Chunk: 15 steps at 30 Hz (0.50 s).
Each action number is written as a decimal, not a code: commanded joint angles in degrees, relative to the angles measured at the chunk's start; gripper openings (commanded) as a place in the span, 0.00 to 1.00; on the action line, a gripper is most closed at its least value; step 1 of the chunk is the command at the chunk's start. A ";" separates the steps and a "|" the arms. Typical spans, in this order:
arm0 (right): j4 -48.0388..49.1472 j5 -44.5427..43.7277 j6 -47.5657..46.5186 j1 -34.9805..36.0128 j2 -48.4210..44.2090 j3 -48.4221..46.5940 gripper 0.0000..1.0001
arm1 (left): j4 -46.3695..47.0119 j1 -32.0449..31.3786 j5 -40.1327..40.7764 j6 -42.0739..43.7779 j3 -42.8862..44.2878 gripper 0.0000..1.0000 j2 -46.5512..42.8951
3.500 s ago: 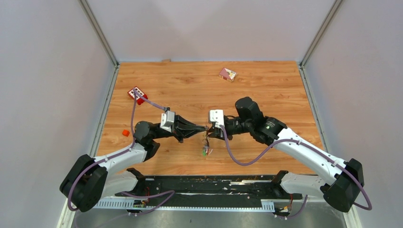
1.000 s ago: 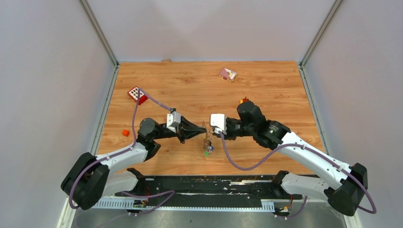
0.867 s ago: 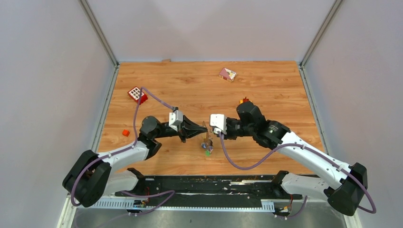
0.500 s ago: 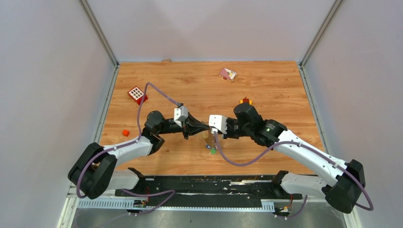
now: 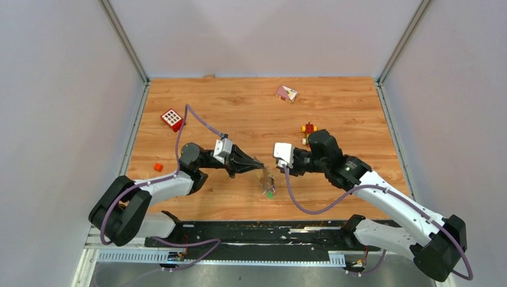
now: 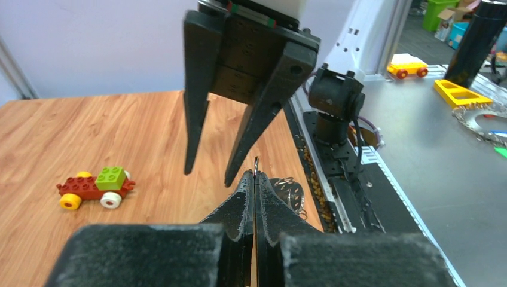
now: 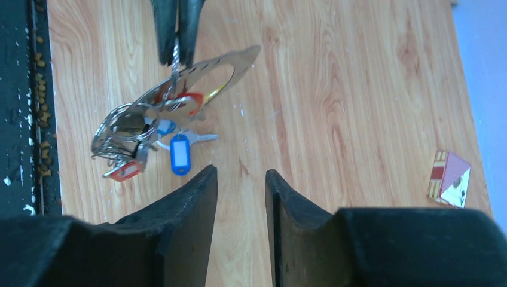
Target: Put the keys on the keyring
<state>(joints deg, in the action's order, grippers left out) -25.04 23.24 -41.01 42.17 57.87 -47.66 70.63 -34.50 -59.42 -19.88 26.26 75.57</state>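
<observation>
Left wrist: the left gripper (image 6: 254, 176) has its fingers pressed together, pinching the keyring by a thin wire loop (image 6: 255, 161) that pokes above the tips. The right gripper (image 6: 209, 177) points down just beyond, fingers spread, nothing between them. A toy car (image 6: 95, 186) sits on the table (image 6: 119, 125)

Right wrist: the keyring (image 7: 239, 63) hangs tilted from the left fingertips, with the keys (image 7: 179, 156) bunched at its lower end, one blue tag and one red showing

Top external: keyring and keys sit between the two grippers, near the table's front edge
</observation>
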 commanded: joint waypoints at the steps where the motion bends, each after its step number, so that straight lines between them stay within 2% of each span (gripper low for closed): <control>1: 6.86 5.28 1.38 -0.15 0.15 0.43 0.38 | 4.28 0.09 -3.47 1.93 -0.95 0.00 -2.92; 9: 4.04 16.89 1.22 0.42 2.68 -1.24 0.52 | 4.76 0.06 -2.56 2.20 -0.87 0.00 -3.38; 15: 4.65 18.81 2.81 1.26 3.14 -1.42 0.55 | 5.00 0.09 -1.31 1.42 -0.78 0.00 -3.01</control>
<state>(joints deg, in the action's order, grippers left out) -21.93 37.67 -39.72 42.72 60.99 -47.62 71.61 -34.50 -62.24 -18.81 24.91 73.76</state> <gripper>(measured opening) 0.545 0.007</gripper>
